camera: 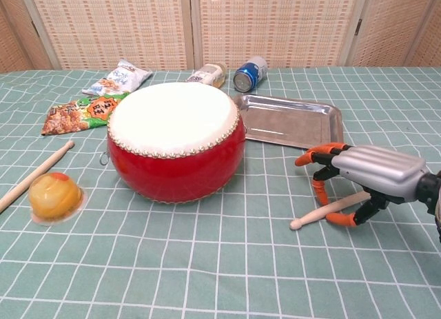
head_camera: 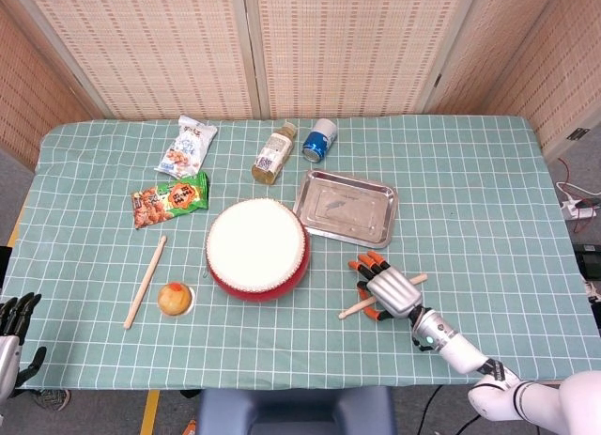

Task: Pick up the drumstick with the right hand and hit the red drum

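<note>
Right hand arched over the drumstick, fingers spread and curled around the shaft, apparently not yet clamped. Drumstick flat on the tablecloth, right of the red drum, rounded tip toward it. Likely light, stiff, smooth wood, prone to rolling; best gripped at the far end, away from the tip. Left hand idle at the table corner, fingers loosely apart. Two drumsticks counting the second stick on the left, one drum, one steel tray, two snack bags, one bottle, one can, one jelly cup.

No text can be read; print on the snack bags behind the drum is too small.
</note>
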Motion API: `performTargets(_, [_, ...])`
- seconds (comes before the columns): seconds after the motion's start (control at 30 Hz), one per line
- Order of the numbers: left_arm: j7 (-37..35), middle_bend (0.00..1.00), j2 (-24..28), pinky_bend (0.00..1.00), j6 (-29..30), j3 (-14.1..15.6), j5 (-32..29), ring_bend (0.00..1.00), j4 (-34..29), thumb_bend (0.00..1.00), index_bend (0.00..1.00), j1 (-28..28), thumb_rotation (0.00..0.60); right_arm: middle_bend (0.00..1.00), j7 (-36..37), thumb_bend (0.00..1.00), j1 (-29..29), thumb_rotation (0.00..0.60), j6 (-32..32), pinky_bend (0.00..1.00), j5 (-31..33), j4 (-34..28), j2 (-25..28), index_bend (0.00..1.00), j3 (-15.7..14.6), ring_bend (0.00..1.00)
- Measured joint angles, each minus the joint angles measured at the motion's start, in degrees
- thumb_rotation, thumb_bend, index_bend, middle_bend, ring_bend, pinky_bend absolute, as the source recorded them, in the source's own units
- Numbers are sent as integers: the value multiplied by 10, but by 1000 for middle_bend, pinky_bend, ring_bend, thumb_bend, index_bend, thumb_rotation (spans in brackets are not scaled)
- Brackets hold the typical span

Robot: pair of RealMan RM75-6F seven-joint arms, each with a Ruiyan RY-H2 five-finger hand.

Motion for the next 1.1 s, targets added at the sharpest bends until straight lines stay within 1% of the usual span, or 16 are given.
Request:
performTargets(0.1, [-2, 48, -1, 4, 0, 0, 0, 0, 3, 329, 37, 1, 600, 100, 3, 402, -1, 525, 2, 0, 1, 1, -1, 611, -1, 0])
performTargets(0.23, [-4, 48, -1, 4, 2, 0, 1, 0, 5, 327, 37, 2, 600, 122, 16, 412, -4, 531, 17, 13, 0, -5, 1, 639, 1, 0])
performTargets(0.33, [-5, 48, 0, 4, 3, 0, 1, 0, 4, 327, 36, 2, 600, 136, 53, 420, -8, 533, 35, 26, 1, -19, 8, 642, 6, 0])
performTargets(0.43, [-3, 47, 2, 4, 6, 0, 4, 0, 2, 327, 37, 2, 600, 146, 118, 430, -12, 550, 59, 40, 2, -36, 18, 633, 13, 1])
performTargets(0.63, [8, 47, 6, 4, 10, 0, 9, 0, -9, 327, 36, 2, 600, 157, 309, 432, -25, 552, 106, 68, 13, -64, 43, 606, 33, 22])
performTargets(0.73, [15, 48, 9, 4, 9, 0, 11, 0, -15, 328, 36, 1, 600, 160, 419, 434, -30, 550, 120, 85, 22, -67, 50, 604, 42, 31])
performTargets(0.77, [17, 48, 10, 4, 9, 0, 12, 0, -18, 328, 36, 0, 600, 161, 465, 434, -32, 550, 122, 97, 25, -66, 52, 602, 44, 35])
performTargets(0.93, [29, 48, 16, 4, 9, 1, 14, 0, -31, 327, 37, -1, 600, 169, 661, 434, -32, 546, 125, 134, 29, -42, 52, 586, 49, 61])
performTargets(0.97, [31, 48, 17, 4, 9, 1, 14, 0, -33, 326, 37, -1, 600, 174, 711, 434, -31, 546, 124, 148, 29, -32, 50, 582, 49, 70])
performTargets(1.1, [36, 47, 20, 5, 9, 2, 13, 0, -40, 328, 37, 0, 600, 193, 862, 434, -26, 546, 121, 201, 27, 10, 38, 564, 50, 114])
